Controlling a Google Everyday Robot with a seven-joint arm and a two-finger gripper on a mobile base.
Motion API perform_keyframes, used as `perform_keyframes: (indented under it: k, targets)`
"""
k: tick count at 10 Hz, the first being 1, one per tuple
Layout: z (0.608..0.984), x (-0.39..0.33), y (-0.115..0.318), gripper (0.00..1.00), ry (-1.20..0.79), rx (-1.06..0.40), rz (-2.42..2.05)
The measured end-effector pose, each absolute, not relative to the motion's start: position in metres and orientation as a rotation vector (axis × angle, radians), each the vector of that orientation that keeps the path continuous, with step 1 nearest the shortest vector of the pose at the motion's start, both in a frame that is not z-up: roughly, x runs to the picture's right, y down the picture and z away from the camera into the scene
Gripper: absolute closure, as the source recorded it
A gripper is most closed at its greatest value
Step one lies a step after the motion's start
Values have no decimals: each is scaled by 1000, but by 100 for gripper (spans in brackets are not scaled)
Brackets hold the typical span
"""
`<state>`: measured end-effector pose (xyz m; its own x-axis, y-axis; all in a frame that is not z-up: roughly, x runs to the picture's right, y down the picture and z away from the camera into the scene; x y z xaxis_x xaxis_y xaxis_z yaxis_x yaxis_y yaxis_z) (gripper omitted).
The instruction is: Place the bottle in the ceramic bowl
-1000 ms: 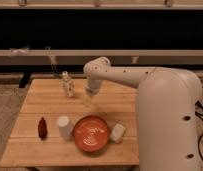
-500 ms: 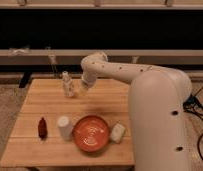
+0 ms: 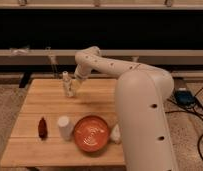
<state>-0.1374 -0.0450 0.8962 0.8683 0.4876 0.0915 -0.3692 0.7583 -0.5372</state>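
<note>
The pale slim bottle (image 3: 68,84) stands upright near the far left part of the wooden table (image 3: 40,107). My gripper (image 3: 75,86) is at the end of the white arm, right beside the bottle on its right. The orange-red ceramic bowl (image 3: 92,132) with pale swirl marks sits at the front middle of the table, well in front of the bottle and gripper.
A white cup (image 3: 65,127) stands just left of the bowl. A small dark red-brown object lies further left near the front. A small white object (image 3: 115,133) lies right of the bowl. My white arm and body (image 3: 142,115) cover the table's right side.
The arm has shifted a little left, bringing the gripper closer in, right next to the pale bottle. The bottle, bowl and cup have not moved.
</note>
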Motion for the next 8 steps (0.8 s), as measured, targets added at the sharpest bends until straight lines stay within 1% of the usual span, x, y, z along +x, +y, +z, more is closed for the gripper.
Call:
perform_keyframes:
  k: [5,8]
  targets:
    - [904,-142,-75,34,-224,-472,452]
    - [906,-150,-78,34,-263,-519,452]
